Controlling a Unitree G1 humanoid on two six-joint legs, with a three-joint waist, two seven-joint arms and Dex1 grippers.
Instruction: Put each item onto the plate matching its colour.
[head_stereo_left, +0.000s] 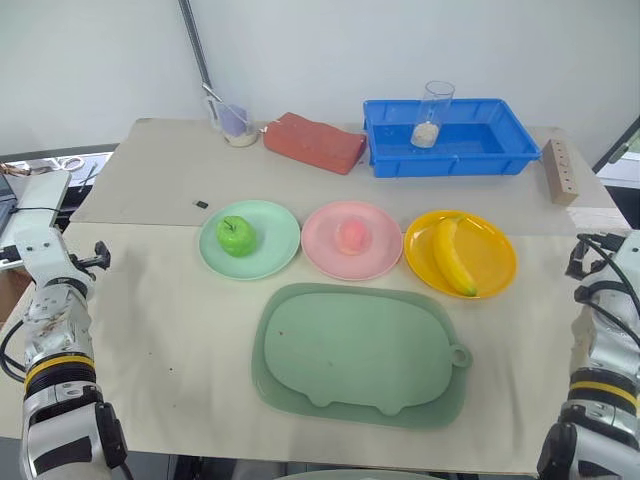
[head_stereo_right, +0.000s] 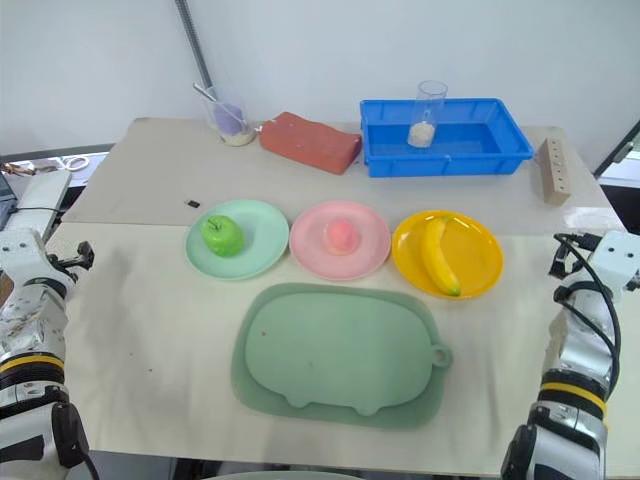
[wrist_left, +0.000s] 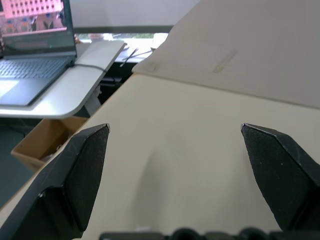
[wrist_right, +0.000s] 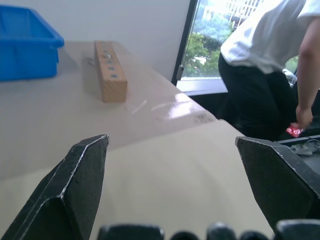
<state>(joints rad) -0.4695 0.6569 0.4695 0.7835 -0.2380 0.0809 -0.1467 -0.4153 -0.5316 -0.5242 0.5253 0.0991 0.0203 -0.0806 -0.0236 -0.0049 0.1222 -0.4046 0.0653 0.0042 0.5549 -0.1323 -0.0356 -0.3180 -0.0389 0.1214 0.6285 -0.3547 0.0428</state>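
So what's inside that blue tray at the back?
A clear cup stands upright inside the blue tray, with something pale and grainy in its bottom. The rest of the tray floor looks bare; the strip just behind the near wall is hidden.

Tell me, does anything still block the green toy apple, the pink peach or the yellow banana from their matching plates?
Nothing visible does. The green toy apple already sits on the mint green round plate, the pink peach on the pale pink plate, the yellow banana on the yellow-orange plate.
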